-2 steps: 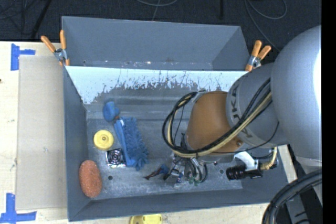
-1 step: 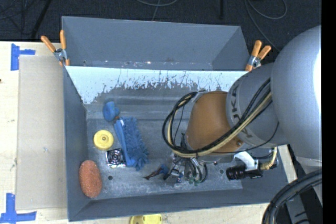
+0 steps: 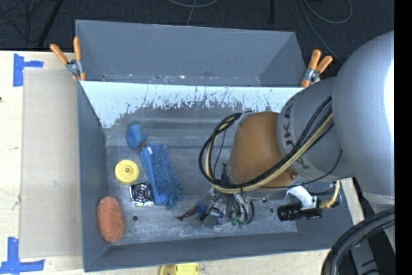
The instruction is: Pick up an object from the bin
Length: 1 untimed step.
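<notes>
Bin (image 3: 90, 158): the grey metal bin is holding a few loose things, most of them lying on the left half of its floor.
Arm (image 3: 367, 113): it is reaching in from the right and bending down toward the front of the floor, its orange cover (image 3: 254, 145) and looped cables hanging over the middle.
Blue brush (image 3: 161, 174): it is lying lengthwise left of centre, well apart from the gripper.
Brown oval (image 3: 111, 219): this rough, stone-like lump is sitting in the front left corner.
Blue knob (image 3: 135, 136): it is resting just beyond the far end of the brush.
Yellow disc (image 3: 127, 171): it is lying just left of the brush, between the knob and the oval.
Patterned piece (image 3: 140, 193): this small silver-and-black thing is lying just in front of the disc.
Gripper (image 3: 224, 210): it is sitting low at the front middle of the floor. I cannot tell whether it is apart or together.
Dark scrap (image 3: 187, 214): this thin, small thing is lying just left of the gripper and is the nearest thing to it, but what it is I cannot tell.
Task so far: the descent is looking done, but nothing is showing as gripped, so closing and lifting are probably waiting to be done.
</notes>
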### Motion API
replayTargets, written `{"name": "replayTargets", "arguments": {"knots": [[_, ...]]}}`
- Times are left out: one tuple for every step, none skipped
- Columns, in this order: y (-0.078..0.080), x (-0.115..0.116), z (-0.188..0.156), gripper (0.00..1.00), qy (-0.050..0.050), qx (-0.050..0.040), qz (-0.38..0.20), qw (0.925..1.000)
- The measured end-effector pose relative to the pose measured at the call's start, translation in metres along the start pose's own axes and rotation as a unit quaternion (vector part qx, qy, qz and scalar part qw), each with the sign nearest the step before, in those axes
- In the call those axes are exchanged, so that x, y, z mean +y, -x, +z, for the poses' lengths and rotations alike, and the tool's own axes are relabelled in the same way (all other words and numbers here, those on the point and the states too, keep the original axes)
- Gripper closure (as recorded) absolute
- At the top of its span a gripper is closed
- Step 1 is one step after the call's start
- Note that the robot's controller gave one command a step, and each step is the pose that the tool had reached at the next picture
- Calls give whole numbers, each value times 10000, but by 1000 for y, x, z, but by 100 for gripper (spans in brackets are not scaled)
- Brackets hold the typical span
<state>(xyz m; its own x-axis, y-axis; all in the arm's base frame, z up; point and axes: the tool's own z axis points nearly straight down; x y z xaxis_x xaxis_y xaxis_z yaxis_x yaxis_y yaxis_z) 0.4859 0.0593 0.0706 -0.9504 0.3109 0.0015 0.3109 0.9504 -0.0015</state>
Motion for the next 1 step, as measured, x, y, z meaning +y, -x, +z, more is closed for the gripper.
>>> {"name": "replayTargets", "arguments": {"knots": [[0,0,-2,100,1,-4,1,10000]]}}
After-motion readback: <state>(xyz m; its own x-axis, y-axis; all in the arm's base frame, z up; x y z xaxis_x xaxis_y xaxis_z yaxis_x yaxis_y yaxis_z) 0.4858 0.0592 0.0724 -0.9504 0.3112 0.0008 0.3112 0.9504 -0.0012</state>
